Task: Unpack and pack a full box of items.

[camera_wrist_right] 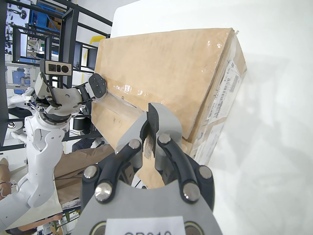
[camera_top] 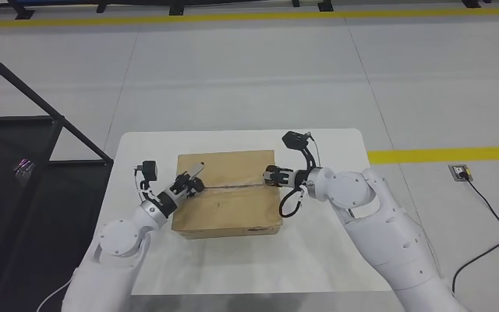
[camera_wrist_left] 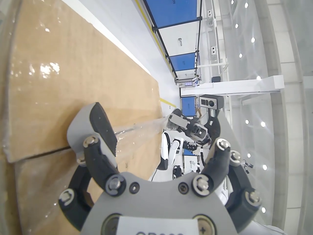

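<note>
Though box (camera_top: 226, 204) is unopened, right end effector (camera_wrist_right: 151, 121) pinches its seam tape (camera_wrist_left: 140, 127); left end effector (camera_top: 189, 186), spread wide, rests on box.

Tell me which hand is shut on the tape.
The right hand, clamped on the clear tape at one end of the box; the left hand is open, one finger resting on the lid seam.

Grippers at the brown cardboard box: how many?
2. The left gripper, open, sits at one end of the box's top seam; the right gripper at the other, shut on the clear tape strip.
</note>
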`<state>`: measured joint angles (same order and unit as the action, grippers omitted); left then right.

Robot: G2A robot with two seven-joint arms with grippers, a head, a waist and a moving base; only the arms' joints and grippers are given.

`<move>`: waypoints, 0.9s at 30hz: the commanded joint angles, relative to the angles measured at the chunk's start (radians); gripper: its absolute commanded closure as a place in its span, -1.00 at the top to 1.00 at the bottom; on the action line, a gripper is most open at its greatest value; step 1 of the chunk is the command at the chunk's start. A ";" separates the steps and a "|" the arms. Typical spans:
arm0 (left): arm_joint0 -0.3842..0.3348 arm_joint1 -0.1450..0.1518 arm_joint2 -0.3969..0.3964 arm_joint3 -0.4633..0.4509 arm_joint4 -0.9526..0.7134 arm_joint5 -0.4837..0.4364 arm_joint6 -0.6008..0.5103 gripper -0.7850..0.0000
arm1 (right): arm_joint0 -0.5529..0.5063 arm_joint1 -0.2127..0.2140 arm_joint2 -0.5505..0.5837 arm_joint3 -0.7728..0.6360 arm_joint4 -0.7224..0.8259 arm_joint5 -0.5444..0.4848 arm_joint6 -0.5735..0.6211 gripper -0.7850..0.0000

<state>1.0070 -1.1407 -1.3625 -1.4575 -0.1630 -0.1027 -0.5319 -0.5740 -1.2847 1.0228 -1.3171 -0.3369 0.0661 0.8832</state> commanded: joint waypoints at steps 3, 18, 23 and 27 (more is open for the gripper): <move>0.004 0.000 0.002 0.000 0.005 -0.005 -0.002 1.00 | 0.000 0.000 0.001 0.001 0.000 0.002 0.003 -0.02; 0.013 -0.001 -0.001 -0.004 0.012 -0.011 0.000 1.00 | -0.028 0.007 0.043 -0.031 -0.017 0.066 -0.062 1.00; 0.014 -0.001 0.000 -0.006 0.010 -0.012 -0.001 1.00 | -0.073 0.018 0.085 -0.080 -0.016 0.065 -0.079 1.00; 0.014 -0.002 0.001 -0.007 0.007 -0.011 -0.001 1.00 | -0.129 0.025 0.112 -0.163 -0.009 -0.012 -0.133 1.00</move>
<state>1.0210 -1.1425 -1.3619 -1.4643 -0.1550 -0.1127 -0.5336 -0.6879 -1.2617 1.1269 -1.4525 -0.3534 0.0931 0.7608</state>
